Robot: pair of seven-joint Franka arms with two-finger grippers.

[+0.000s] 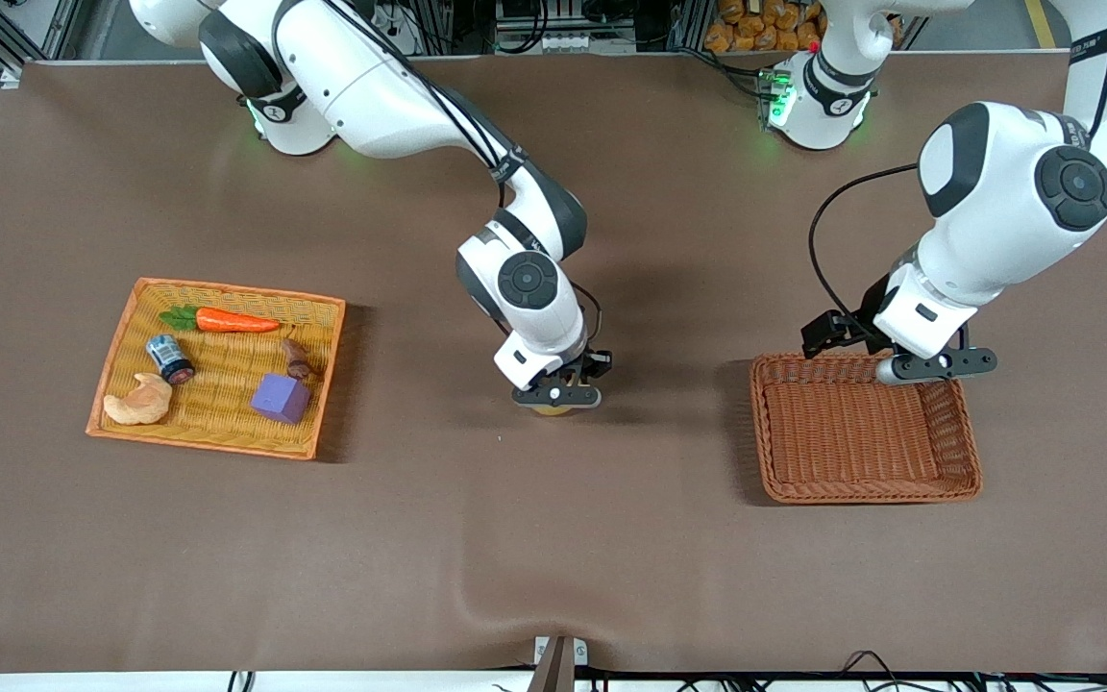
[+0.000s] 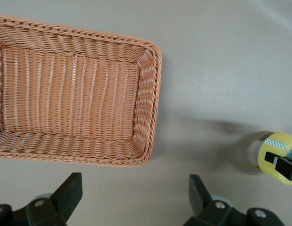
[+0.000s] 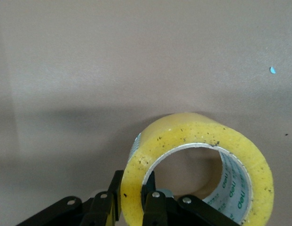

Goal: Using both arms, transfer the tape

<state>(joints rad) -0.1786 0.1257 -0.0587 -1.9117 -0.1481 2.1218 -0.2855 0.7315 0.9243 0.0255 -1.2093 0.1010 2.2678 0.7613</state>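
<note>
The tape [image 3: 183,128] is a yellowish translucent roll with a wide hole. My right gripper [image 3: 131,189] is shut on its wall, one finger inside the hole and one outside. In the front view the right gripper [image 1: 558,396] holds the tape [image 1: 553,410] at or just above the middle of the table; I cannot tell if it touches. My left gripper [image 1: 938,365] is open and empty above the brown basket's [image 1: 767,432] rim farthest from the front camera. The left wrist view shows its open gripper [image 2: 136,188], the basket [image 2: 150,94] and the tape [image 2: 272,157] farther off.
An orange wicker tray [image 1: 111,384] at the right arm's end holds a carrot [image 1: 232,320], a small can [image 1: 170,358], a pale croissant toy [image 1: 138,402], a purple cube [image 1: 281,397] and a small brown piece [image 1: 297,358]. The brown basket holds nothing.
</note>
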